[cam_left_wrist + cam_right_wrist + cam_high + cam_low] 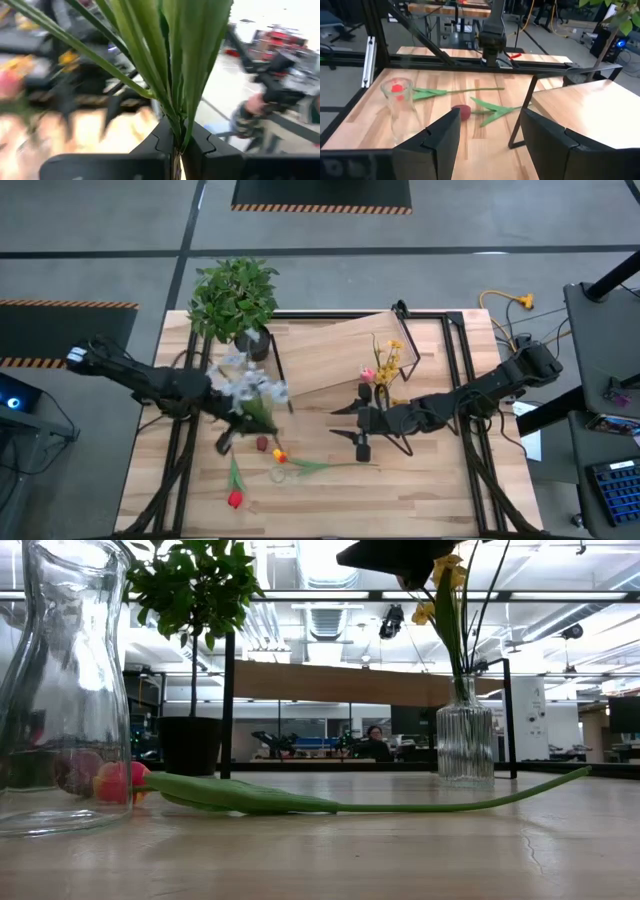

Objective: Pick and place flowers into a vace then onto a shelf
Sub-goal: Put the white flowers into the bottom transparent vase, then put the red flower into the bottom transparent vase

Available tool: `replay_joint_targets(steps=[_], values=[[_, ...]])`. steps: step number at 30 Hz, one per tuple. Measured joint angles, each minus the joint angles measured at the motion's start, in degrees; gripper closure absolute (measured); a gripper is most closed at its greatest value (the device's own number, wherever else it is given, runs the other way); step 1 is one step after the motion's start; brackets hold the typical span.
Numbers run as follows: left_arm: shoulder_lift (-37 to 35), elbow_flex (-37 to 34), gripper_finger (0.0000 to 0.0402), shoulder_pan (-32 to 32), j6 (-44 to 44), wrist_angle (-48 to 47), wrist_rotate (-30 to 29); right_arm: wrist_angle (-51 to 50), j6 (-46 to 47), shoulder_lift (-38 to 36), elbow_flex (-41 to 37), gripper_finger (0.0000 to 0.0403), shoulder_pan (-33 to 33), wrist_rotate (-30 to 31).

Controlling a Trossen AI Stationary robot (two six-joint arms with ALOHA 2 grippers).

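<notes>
My left gripper (238, 410) is shut on a pale white-lilac spray (250, 386) above the table's left half; its green leaves (165, 60) fill the left wrist view. My right gripper (345, 422) is open and empty over the table's middle, its fingers (432, 142) pointing at the table's left side. A ribbed glass vase (465, 745) with yellow blooms (388, 362) and a pink bud stands by the shelf board (330, 355). A clear empty vase (400, 107) stands upright on the table. Red and orange tulips (280, 454) lie flat on the table. My left gripper pinches the spray's bundled green stalks and leaves (177, 142) near their lower end between its two fingers. The leaves fan out beyond the fingertips. The spray is lifted clear of the table.
A bushy green plant in a dark pot (235, 300) stands at the far left. The shelf's black frame legs (520, 117) stand near my right gripper. A tulip (300, 802) lies across the table's near part beside the clear vase (60, 690). A red tulip (235, 498) lies near the front edge.
</notes>
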Motion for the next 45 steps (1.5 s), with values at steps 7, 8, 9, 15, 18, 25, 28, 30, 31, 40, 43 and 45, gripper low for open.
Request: replay_joint_targets(steps=[7, 8, 9, 15, 18, 25, 28, 30, 31, 40, 43, 45], values=[[1.4, 0.4, 0.0402, -11.4, 9.0, -2.4, -6.2, -0.9, 0.0, 0.0, -0.3, 0.0204, 0.0, 0.2], [1.7, -0.1, 0.0402, -12.5, 9.6, -1.8, -8.8, -0.8, 0.0, 0.0, -0.3, 0.0204, 0.0, 0.2], [2.0, -0.5, 0.0402, -13.4, 10.1, -1.4, -11.3, -0.8, 0.0, 0.0, -0.3, 0.0204, 0.0, 0.3], [3.7, -2.9, 0.0402, -14.2, 10.1, -0.1, -15.7, -1.4, 0.0, 0.0, -0.3, 0.0204, 0.0, 1.1], [4.0, -4.2, 0.0402, -14.3, 9.0, 0.0, -15.6, -2.1, 0.0, 0.0, -0.3, 0.0204, 0.0, 1.7], [4.1, -7.2, 0.0402, -14.3, 7.9, 0.3, -15.4, -2.5, -0.2, 0.0, -0.3, 0.0204, 0.0, 3.2], [4.1, -9.2, 0.0401, -14.3, 7.8, 0.3, -15.4, -2.5, -0.2, 0.0, -0.3, 0.0204, -0.1, 3.2], [4.1, -10.2, 0.0399, -14.2, 7.6, 0.3, -15.3, -2.5, -0.2, 0.0, -0.3, 0.0204, -0.1, 3.2], [4.1, -10.6, 0.0394, -14.1, 7.6, 0.3, -15.3, -2.5, -0.2, 0.0, -0.3, 0.0204, 0.0, 3.2], [4.1, -11.1, 0.0257, -14.1, 6.6, 0.3, -15.3, -2.5, -0.2, 0.0, -0.3, 0.0204, 0.0, 3.2], [3.9, -11.1, 0.0202, -14.2, 6.4, -0.6, -14.9, -2.5, -0.1, 0.0, -0.3, 0.0204, 0.0, 3.2], [3.1, -10.6, 0.0175, -14.3, 6.0, -3.9, -14.8, -2.5, -0.1, 0.0, -0.3, 0.0204, 0.0, 3.2]])
